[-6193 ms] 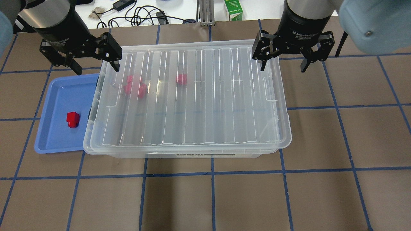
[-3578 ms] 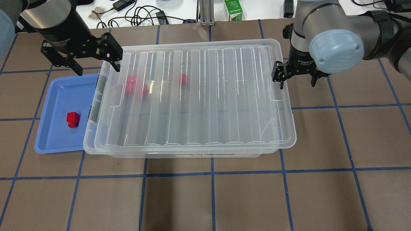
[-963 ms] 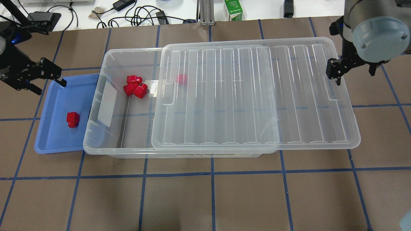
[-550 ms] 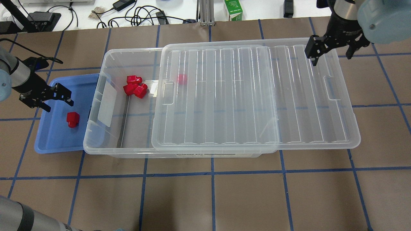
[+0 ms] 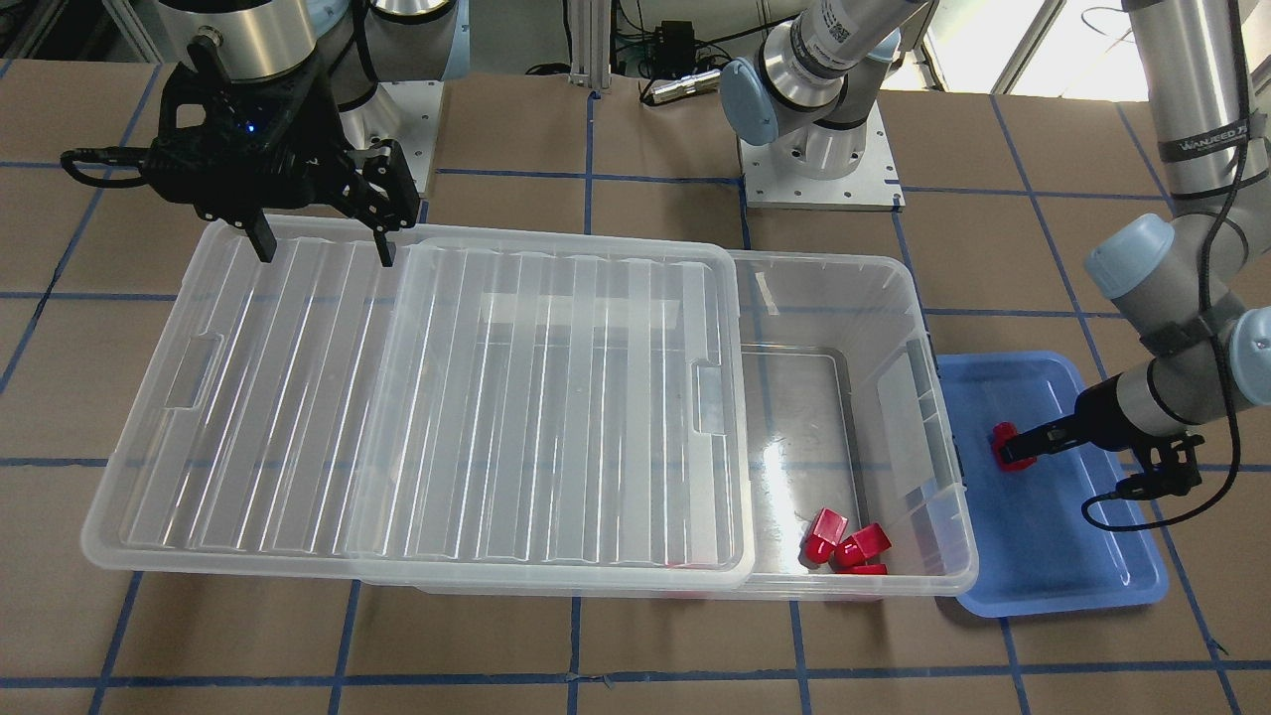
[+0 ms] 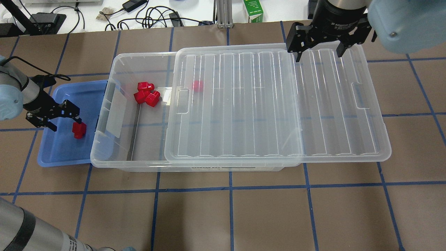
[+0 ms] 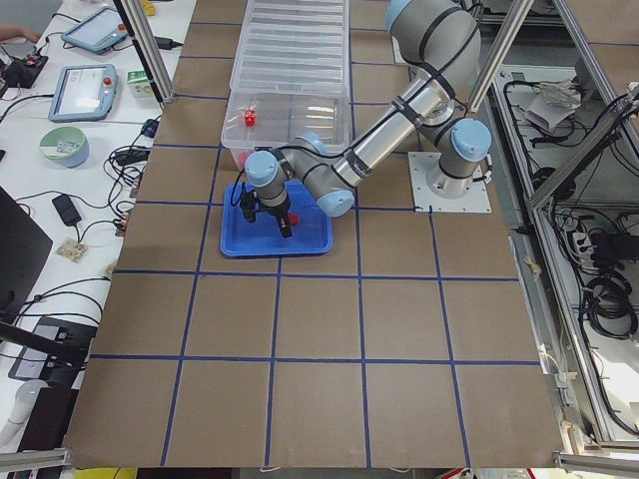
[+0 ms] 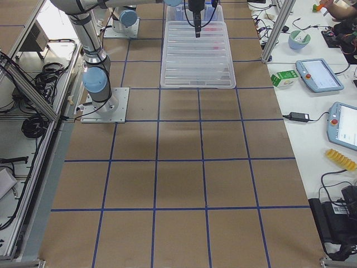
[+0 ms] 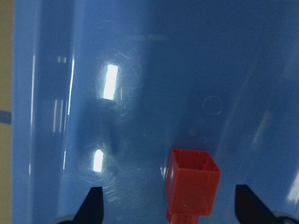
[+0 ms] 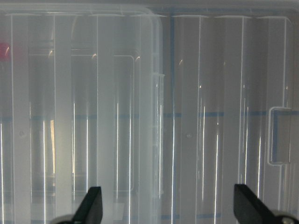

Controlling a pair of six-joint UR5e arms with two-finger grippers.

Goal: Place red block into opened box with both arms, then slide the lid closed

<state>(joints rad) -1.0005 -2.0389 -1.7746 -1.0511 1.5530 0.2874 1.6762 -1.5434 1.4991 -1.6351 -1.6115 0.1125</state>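
Observation:
A red block (image 6: pixel 79 130) lies in the blue tray (image 6: pixel 59 153). My left gripper (image 6: pixel 64 122) is low in the tray and open. In the left wrist view the red block (image 9: pixel 191 184) sits between its fingertips (image 9: pixel 93 205), nearer the right one. The clear box (image 6: pixel 118 164) is open at its left end, with a cluster of red blocks (image 6: pixel 146 94) inside. The lid (image 6: pixel 278 104) covers the rest and overhangs the box's right end. Another red block (image 6: pixel 198 86) shows dimly under it. My right gripper (image 6: pixel 318 54) hangs open above the lid's far edge, holding nothing.
The blue tray (image 5: pixel 1053 556) touches the box's open end. A green carton (image 6: pixel 253 10) and cables (image 6: pixel 153 15) lie on the white bench beyond the table's far edge. Brown table surface with blue tape lines (image 6: pixel 230 188) stretches in front of the box.
The lid has slid right, uncovering the box's left end. My right gripper then left the lid's right end for its far edge. My left gripper dropped into the tray around the red block.

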